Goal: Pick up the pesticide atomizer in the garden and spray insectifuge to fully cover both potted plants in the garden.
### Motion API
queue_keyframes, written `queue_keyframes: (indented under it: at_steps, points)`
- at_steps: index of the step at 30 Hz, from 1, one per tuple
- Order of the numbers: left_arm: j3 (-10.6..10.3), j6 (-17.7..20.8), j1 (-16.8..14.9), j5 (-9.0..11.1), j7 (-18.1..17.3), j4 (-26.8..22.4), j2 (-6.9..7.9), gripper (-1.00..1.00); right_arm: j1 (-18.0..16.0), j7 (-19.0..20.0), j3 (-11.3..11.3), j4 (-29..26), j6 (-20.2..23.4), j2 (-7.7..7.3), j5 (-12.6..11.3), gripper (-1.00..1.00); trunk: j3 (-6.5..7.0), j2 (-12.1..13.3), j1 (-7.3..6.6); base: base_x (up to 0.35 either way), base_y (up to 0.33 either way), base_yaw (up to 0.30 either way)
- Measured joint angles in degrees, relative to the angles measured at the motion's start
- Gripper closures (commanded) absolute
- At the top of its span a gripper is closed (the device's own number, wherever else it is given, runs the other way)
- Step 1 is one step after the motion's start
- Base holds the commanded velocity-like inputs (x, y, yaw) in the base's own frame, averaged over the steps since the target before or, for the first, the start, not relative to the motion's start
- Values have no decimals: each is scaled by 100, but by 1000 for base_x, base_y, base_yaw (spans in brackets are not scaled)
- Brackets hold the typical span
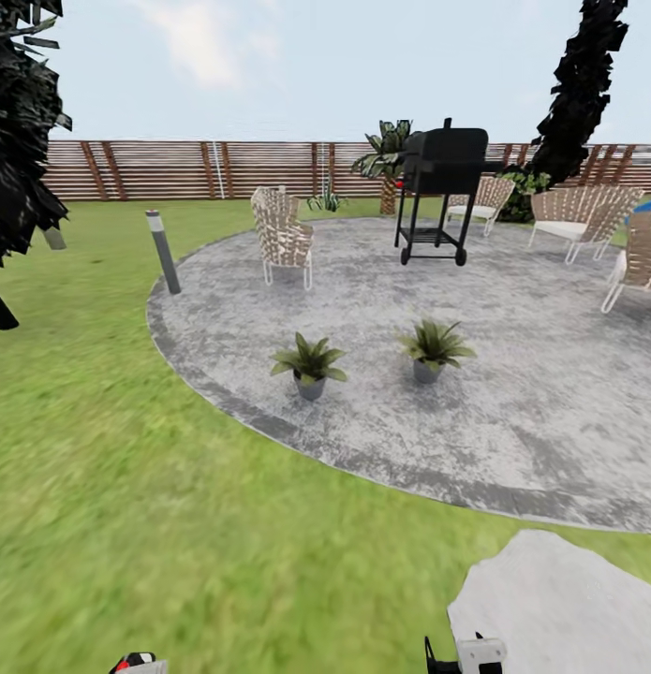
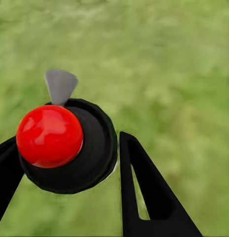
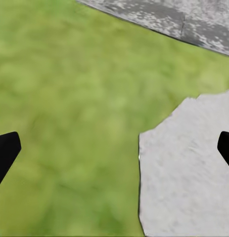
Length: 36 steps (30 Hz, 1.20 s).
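Both arms hang low, near the robot's body, just their tips peeking up at the near edge of the head view. The left gripper [image 2: 65,163] has its two black fingers [image 2: 144,192] closed around a round object. The right gripper [image 3: 114,153] stands wide apart, fingers [image 3: 5,148] spread and holding nothing.

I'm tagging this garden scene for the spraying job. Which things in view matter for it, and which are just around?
For the job:
- left potted plant
- right potted plant
- spray bottle in the left hand

Just around:
- grill
- woven chairs
- lamp post
- fence
- stepping stone
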Motion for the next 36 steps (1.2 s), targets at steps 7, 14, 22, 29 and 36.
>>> queue_keyframes:
  at_steps: [7,14,22,29,36]
  points:
    - [3,0,1,1,0,-2,0,100,-1,-6,1,1,0,1,1,-100,0,0,0,339,0,223]
    - [3,0,0,1,0,0,0,100,0,-10,0,1,1,-16,4,-100,0,0,0,339,0,142]
    - [3,0,0,2,0,0,0,100,0,-14,1,0,1,-42,9,-100,0,0,0,339,0,5]
    - [2,0,0,2,-1,1,0,100,0,-9,3,0,0,-11,3,-100,0,0,0,338,-35,0]
    - [-2,1,0,1,-3,1,-3,100,0,-14,1,0,0,0,1,-100,0,0,0,311,-126,0]
